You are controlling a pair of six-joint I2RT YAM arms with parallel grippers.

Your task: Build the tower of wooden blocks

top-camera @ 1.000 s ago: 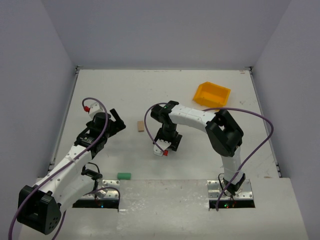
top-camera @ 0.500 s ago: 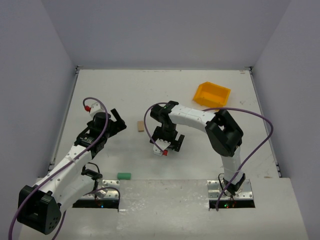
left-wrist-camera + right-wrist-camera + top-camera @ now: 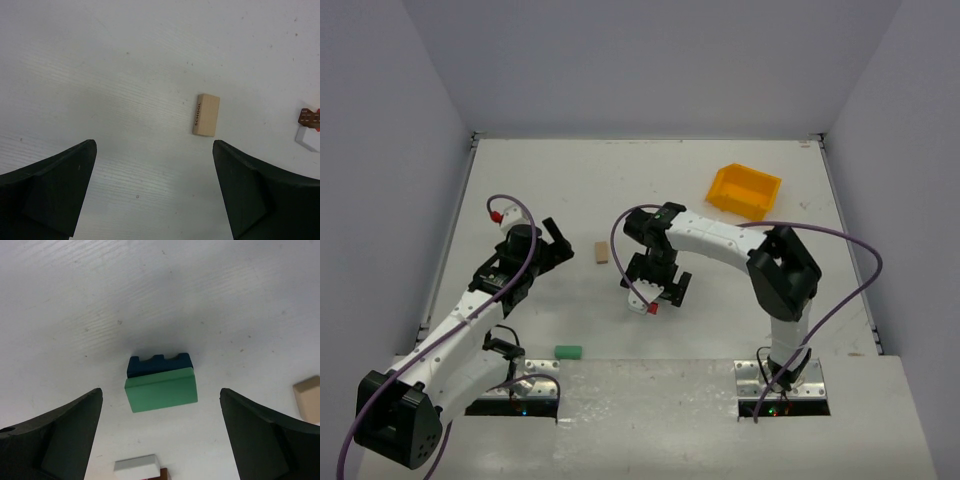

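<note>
A green block (image 3: 161, 389) lies flat on a dark blue notched block (image 3: 159, 363), a two-block stack on the table. My right gripper (image 3: 160, 420) is open and empty above it, one finger on each side and well clear. In the top view the right gripper (image 3: 658, 283) hides this stack. A white block (image 3: 136, 463) with a red block (image 3: 165, 474) against it lies near the stack, and both are hidden in the top view (image 3: 642, 303). A tan block marked SCHOOL (image 3: 206, 114) lies flat ahead of my open, empty left gripper (image 3: 154, 150), which shows in the top view (image 3: 552, 245).
A second green block (image 3: 568, 351) lies near the front edge, beside the left arm's base. A yellow plastic bin (image 3: 744, 190) sits at the back right. The tan block (image 3: 601, 253) lies between the two grippers. Purple cables loop from both arms.
The right arm's elbow has swung to the right and the right gripper has shifted slightly over the stack. The left arm and the loose blocks have not moved.
</note>
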